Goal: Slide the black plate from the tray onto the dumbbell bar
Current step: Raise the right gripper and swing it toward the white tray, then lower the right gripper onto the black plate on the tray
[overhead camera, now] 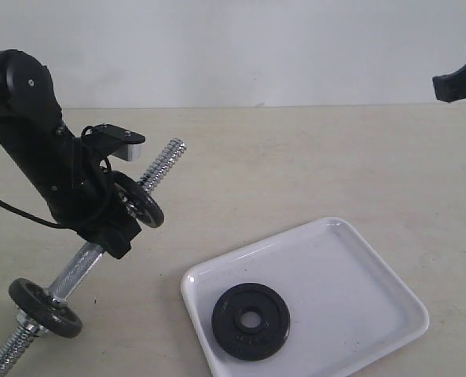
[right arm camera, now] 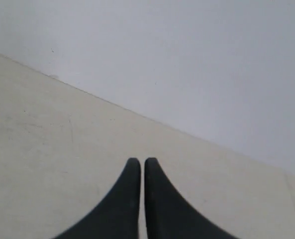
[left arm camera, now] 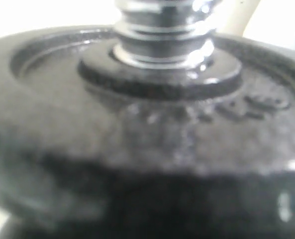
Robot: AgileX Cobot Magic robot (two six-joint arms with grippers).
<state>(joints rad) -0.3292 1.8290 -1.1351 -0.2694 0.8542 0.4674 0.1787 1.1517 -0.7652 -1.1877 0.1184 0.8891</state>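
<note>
While the dumbbell bar is held at its grip by the left gripper (overhead camera: 126,207), shows the black plate (overhead camera: 148,210) lying flat in the tray, not yet on the bar (overhead camera: 161,161); judged heavy, stiff, slick iron, with right gripper (right arm camera: 143,164) closed, empty.

Left of tray (overhead camera: 350,275): left arm (overhead camera: 40,157), matte black, boxy link under round joint housing with one pale screw (overhead camera: 30,81); thin black cable (overhead camera: 12,210) alongside; black camera bracket (overhead camera: 116,140), grey front. Up-right of tray: right arm (overhead camera: 459,78), black, blunt-ended. Right gripper (right arm camera: 139,162): two smooth black fingers (right arm camera: 125,199) tapering to rounded tips.
</note>
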